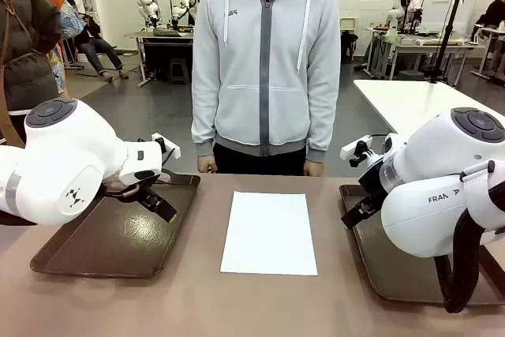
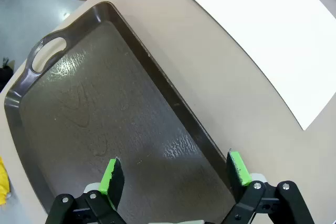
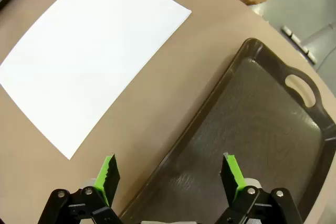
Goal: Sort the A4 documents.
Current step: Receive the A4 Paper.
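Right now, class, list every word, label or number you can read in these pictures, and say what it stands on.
"FRAN": on the right arm; the rest is hidden.
Print on the hoodie chest: too small to read.
A4 document: blank.

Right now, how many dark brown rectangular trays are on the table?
2. One dark brown rectangular tray lies at the robot's left, the other tray at its right, the white paper sheet between them. None seems hidden.
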Tool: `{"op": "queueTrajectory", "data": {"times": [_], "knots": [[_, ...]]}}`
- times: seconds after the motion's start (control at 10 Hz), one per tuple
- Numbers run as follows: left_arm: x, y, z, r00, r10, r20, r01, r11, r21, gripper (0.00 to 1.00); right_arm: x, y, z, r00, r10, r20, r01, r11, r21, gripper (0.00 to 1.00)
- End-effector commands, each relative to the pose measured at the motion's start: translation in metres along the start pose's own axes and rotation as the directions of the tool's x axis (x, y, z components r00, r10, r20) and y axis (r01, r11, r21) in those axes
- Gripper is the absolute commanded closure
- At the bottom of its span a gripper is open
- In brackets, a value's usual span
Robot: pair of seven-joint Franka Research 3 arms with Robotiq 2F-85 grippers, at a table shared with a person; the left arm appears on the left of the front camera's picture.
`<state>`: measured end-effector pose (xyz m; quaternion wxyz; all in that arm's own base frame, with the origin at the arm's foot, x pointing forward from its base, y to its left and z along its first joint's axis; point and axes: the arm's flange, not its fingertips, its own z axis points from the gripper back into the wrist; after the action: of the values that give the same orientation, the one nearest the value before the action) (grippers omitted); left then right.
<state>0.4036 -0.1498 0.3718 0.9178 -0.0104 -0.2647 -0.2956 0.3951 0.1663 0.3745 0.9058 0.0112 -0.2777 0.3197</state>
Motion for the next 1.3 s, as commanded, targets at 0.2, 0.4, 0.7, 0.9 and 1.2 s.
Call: {"op": "queueTrajectory", "data": {"times": [0.2, 0.4, 0.7, 0.9, 1.2], "knots": [[0.0, -0.0001, 0.0, 1.0, 0.0, 0.0, 0.0, 1.0, 0.0, 0.0, 0.0, 0.0, 0.0, 1.0, 0.0, 0.0, 0.0, 1.0, 0.0, 0.0], [0.0, -0.0001, 0.0, 1.0, 0.0, 0.0, 0.0, 1.0, 0.0, 0.0, 0.0, 0.0, 0.0, 1.0, 0.0, 0.0, 0.0, 1.0, 0.0, 0.0], [0.0, -0.0001, 0.0, 1.0, 0.0, 0.0, 0.0, 1.0, 0.0, 0.0, 0.0, 0.0, 0.0, 1.0, 0.0, 0.0, 0.0, 1.0, 0.0, 0.0], [0.0, -0.0001, 0.0, 1.0, 0.0, 0.0, 0.0, 1.0, 0.0, 0.0, 0.0, 0.0, 0.0, 1.0, 0.0, 0.0, 0.0, 1.0, 0.0, 0.0], [0.0, -0.0001, 0.0, 1.0, 0.0, 0.0, 0.0, 1.0, 0.0, 0.0, 0.0, 0.0, 0.0, 1.0, 0.0, 0.0, 0.0, 1.0, 0.0, 0.0]]}}
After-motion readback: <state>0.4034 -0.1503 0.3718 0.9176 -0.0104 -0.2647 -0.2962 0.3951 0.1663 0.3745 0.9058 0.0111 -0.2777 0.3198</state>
